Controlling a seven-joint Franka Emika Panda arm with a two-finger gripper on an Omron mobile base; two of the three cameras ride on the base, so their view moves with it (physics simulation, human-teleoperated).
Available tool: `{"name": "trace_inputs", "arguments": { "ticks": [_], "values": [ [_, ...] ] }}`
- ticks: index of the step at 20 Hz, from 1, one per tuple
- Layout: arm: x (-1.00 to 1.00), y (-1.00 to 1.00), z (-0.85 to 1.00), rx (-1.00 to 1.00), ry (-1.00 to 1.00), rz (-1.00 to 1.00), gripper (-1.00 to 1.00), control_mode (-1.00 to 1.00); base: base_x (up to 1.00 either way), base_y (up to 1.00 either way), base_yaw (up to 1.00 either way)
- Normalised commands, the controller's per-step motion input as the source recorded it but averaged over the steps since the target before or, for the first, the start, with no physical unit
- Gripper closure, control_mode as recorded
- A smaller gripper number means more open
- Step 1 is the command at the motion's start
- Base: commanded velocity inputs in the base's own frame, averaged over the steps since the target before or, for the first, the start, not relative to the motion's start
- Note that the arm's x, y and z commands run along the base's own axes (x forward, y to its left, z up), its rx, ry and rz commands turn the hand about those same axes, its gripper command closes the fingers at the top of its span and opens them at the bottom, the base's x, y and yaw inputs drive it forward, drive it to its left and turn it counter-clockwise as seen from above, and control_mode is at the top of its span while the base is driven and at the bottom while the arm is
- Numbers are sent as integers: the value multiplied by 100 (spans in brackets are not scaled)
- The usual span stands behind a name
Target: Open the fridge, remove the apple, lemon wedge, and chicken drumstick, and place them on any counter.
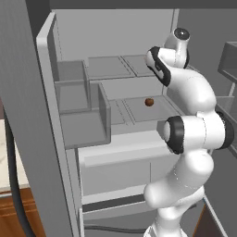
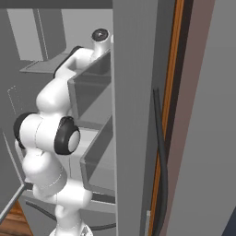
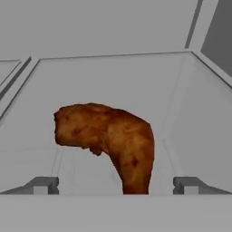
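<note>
Jaws wide open w/ nothing held, gripper [image 3: 116, 186] lined up on the chicken drumstick [image 3: 108, 140], which lies on a fridge shelf [image 3: 136, 86] between the tips. I'd ease fwd till the tips straddle its thick part, then close gently & lift straight, since the thin end could slip. Fridge [image 1: 51, 92] doors stand open, grey walls close around the arm; apple [image 1: 149, 102] sits on a lower shelf.

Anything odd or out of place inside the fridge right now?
Nothing stands out. The fridge doors are open, the chicken drumstick lies intact on a shelf between the open gripper fingertips, and the apple sits on a lower shelf. No spills or damage visible.
</note>
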Motion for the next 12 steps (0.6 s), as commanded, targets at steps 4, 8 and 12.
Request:
{"name": "trace_inputs", "arguments": {
  "ticks": [4,8,12],
  "values": [
    [39,-3,-22,0,2,2,-100,-100,0,0,0],
    [43,-5,-19,0,2,3,-100,-100,0,0,0],
    [40,-5,-18,0,2,3,-100,-100,0,0,0]
  ]
}}
